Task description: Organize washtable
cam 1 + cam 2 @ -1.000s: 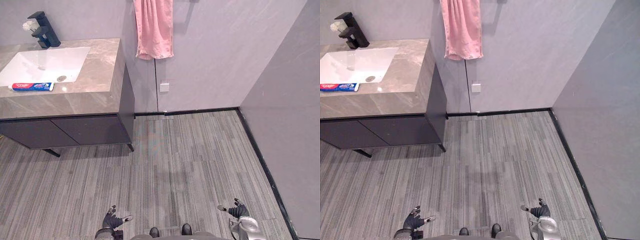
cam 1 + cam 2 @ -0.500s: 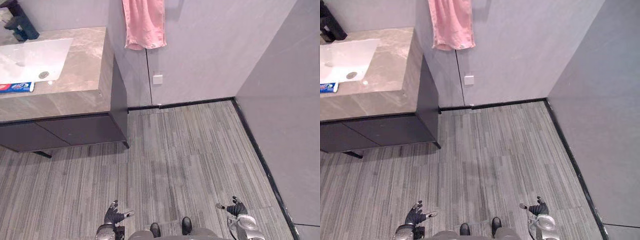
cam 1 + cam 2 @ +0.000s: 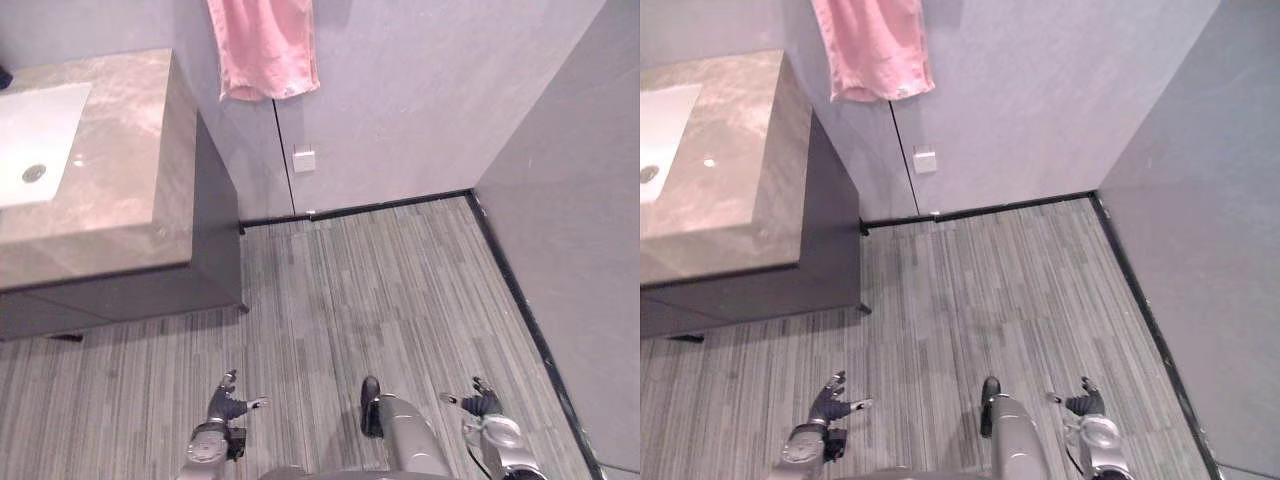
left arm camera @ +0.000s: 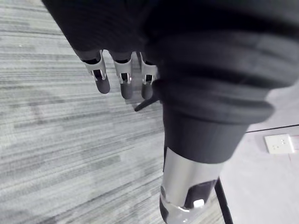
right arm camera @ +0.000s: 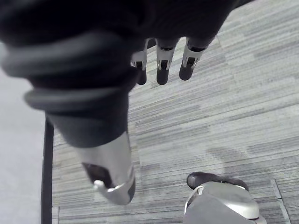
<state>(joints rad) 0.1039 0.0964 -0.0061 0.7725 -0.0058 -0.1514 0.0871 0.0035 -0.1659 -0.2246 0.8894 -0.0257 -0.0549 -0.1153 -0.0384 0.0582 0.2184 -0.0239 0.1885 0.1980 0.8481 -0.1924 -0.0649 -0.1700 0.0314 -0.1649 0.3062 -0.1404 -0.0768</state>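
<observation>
The washtable is a grey marble counter at the upper left, with part of its white sink at the view's edge. A pink towel hangs on the wall just right of it. Both hands hang low over the striped floor, far from the counter. My left hand is open with relaxed fingers and holds nothing. My right hand is likewise open, its fingers straight above bare floor.
A dark cabinet sits under the counter. A white wall socket is on the back wall. A grey side wall with black skirting closes off the right. Grey plank floor lies between.
The camera has turned to the right: the counter slid toward the left edge, and the faucet and toothpaste tube left the picture. Both hands stay low and open.
</observation>
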